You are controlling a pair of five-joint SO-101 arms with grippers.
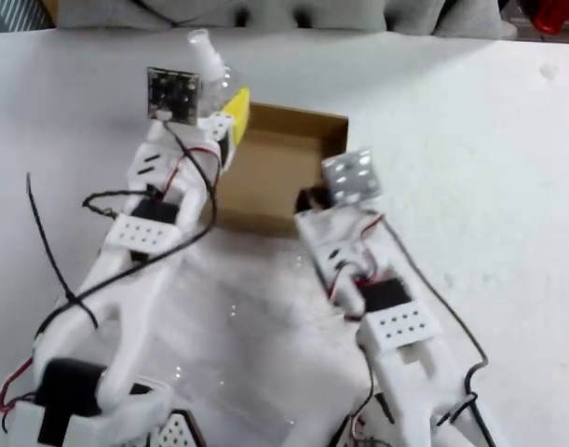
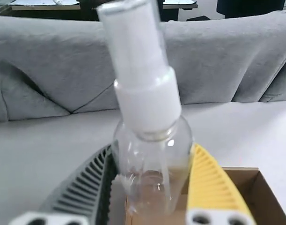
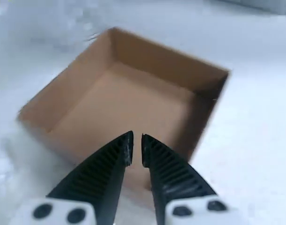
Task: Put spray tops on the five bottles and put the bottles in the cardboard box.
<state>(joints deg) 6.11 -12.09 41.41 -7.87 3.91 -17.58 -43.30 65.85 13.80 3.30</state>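
High camera overhead, facing table (image 1: 480,140); wrist cameras close, all sharing cardboard box (image 1: 275,177).

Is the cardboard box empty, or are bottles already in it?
Empty: the cardboard box shows a bare brown floor in the right wrist view.

The cardboard box (image 1: 275,172) sits mid-table (image 1: 470,140) toward the far edge, with the bottle (image 2: 152,154) in the left gripper (image 2: 150,183) by its far left corner, the right gripper (image 3: 135,147) at its near right corner, and a sofa (image 2: 236,61) behind.
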